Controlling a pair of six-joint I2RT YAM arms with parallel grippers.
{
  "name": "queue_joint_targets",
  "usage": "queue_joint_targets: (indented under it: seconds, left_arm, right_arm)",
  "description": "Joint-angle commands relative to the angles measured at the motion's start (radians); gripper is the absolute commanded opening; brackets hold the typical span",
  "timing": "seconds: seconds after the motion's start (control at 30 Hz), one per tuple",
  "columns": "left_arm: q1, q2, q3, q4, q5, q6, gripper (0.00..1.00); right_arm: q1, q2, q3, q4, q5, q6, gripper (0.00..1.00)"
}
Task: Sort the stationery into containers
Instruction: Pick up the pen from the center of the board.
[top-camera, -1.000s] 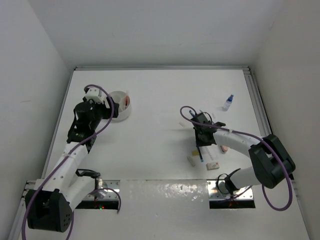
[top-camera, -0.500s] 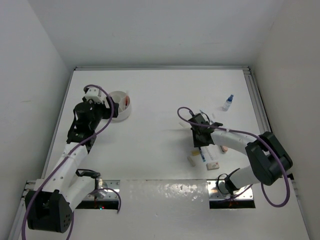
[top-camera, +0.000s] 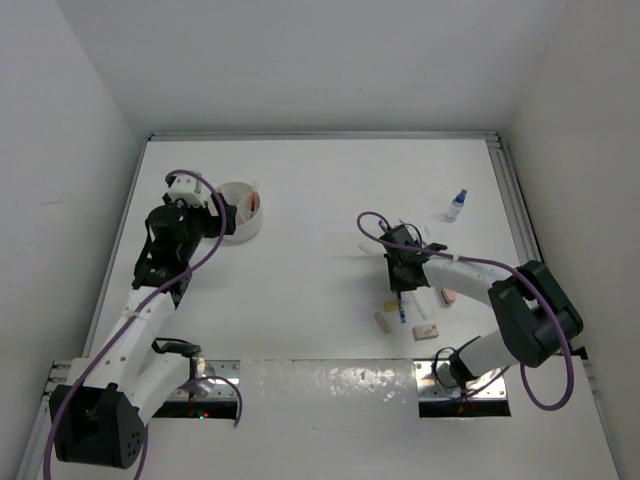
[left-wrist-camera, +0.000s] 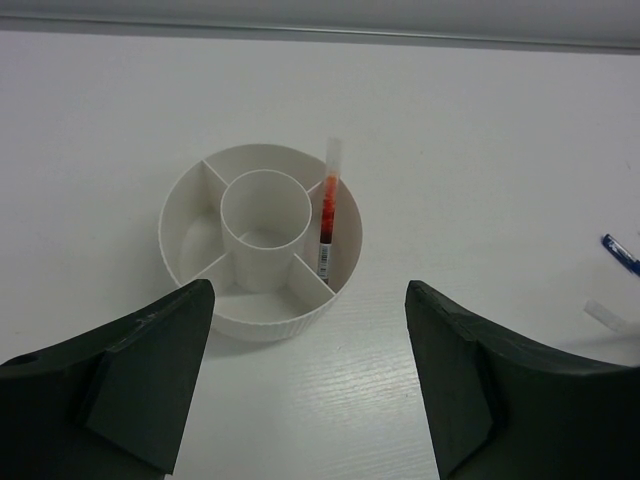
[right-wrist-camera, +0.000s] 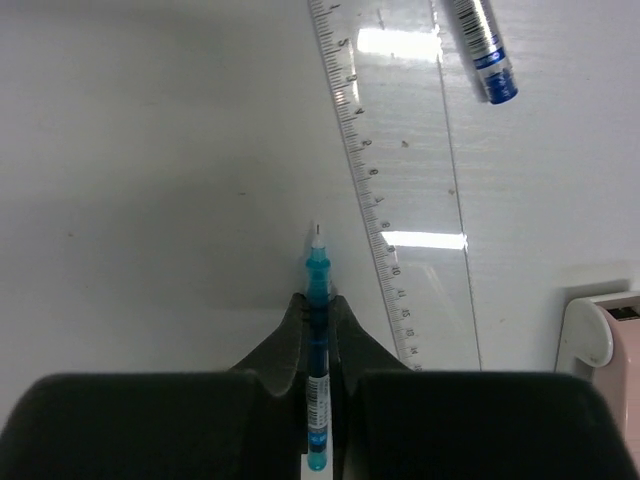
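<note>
White walls box in a white table (top-camera: 330, 190), and the two arms reach out over it from the near edge.

On the left, the tub (top-camera: 240, 228) sits near the far-left corner. It has a round cup in the middle and outer sections around that. A red pen (left-wrist-camera: 327, 215) leans in the right-hand section, its pale end poking over the rim. From above it shows as a red streak (top-camera: 255, 202) at the tub's right side. The left claw (left-wrist-camera: 308, 295) hangs just short of the tub with its jaws wide apart and nothing between them.

Over on the right, the right claw (right-wrist-camera: 318, 305) is pinched tight on a blue pen (right-wrist-camera: 317, 272), whose tip points away from the wrist. I can't tell whether the pen is lifted or touching the table. From above, that claw (top-camera: 400, 292) is low among the loose pieces. A clear ruler (right-wrist-camera: 400, 200) lies just to the right of the held pen. A second pen (right-wrist-camera: 480, 40) lies beside the ruler's far end. A pink and white gadget sits at the right edge of the wrist view. Two white erasers (top-camera: 425, 328) lie near the claw, on its near side. A small bottle (top-camera: 456, 205) stands well apart, by the right rail.
</note>
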Motion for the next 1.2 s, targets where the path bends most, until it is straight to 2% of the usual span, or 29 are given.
queue_joint_targets:
  seconds: [0.0,0.13,0.23,0.37,0.47,0.6,0.67,0.87,1.17]
  left_arm:
    - [0.004,-0.016,0.011,0.041,0.008,0.000,0.75]
    - [0.004,-0.016,0.011,0.050,0.091,0.004,0.79]
    - [0.004,-0.019,0.009,0.070,0.218,0.021,0.80]
    - [0.002,0.005,0.008,0.101,0.486,0.064,0.82]
    - [-0.002,0.048,0.006,0.113,0.629,0.061,0.84]
    - [-0.017,0.115,-0.010,0.191,0.760,0.006,0.90]
    - [-0.049,0.136,0.003,0.219,0.784,0.004,0.91]
    - [-0.114,0.175,0.037,0.199,0.788,0.041,0.96]
    - [-0.103,0.168,0.003,0.250,0.666,-0.062,0.95]
  right_arm:
    - [-0.021,-0.016,-0.017,0.037,0.005,-0.029,0.00]
    - [-0.021,-0.050,0.021,0.062,0.049,-0.112,0.00]
    - [-0.021,-0.093,0.066,0.067,0.068,-0.169,0.00]
    - [-0.021,-0.195,0.114,0.125,0.112,-0.188,0.00]
    - [0.003,-0.272,0.124,0.264,0.109,-0.165,0.00]
    - [0.112,-0.263,0.127,0.595,0.080,-0.112,0.00]
    - [0.154,-0.204,0.150,0.769,0.065,-0.085,0.00]
    - [0.253,0.002,0.285,1.078,-0.110,0.018,0.00]
    - [0.307,0.088,0.362,1.143,-0.202,0.043,0.00]
